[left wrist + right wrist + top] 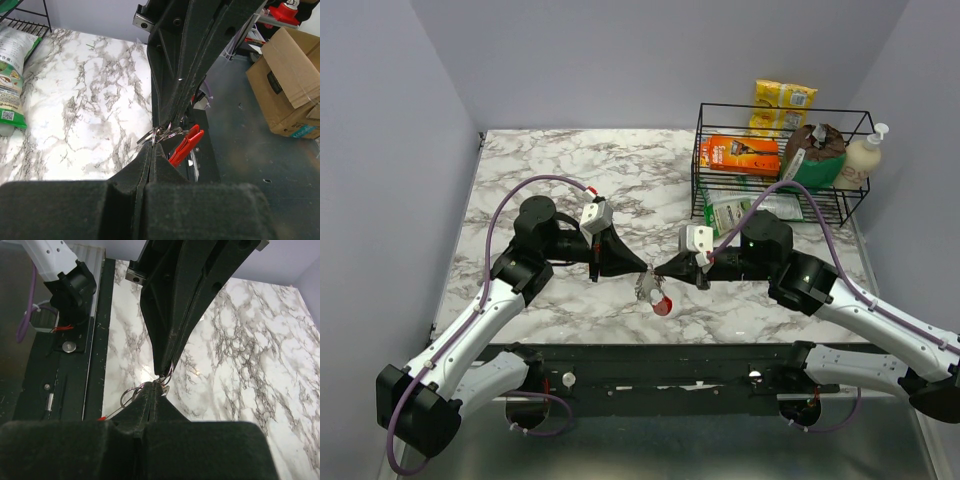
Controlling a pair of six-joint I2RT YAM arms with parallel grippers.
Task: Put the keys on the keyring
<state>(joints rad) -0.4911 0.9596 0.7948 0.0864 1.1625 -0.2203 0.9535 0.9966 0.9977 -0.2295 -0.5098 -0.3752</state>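
My left gripper and right gripper meet tip to tip above the marble table's front middle, both shut on thin metal pieces of one small bunch. The keys hang just under the tips as small silvery pieces. The red keyring dangles lowest, free of both jaws. In the left wrist view my shut fingertips pinch silvery rings and keys, with the red keyring beside them on the right. In the right wrist view my shut fingertips hold thin wire rings. No blue key head shows.
A black wire basket stands at the back right with an orange pack, a green packet and a pump bottle. A yellow bag sits at its back. A black rail runs along the table's near edge.
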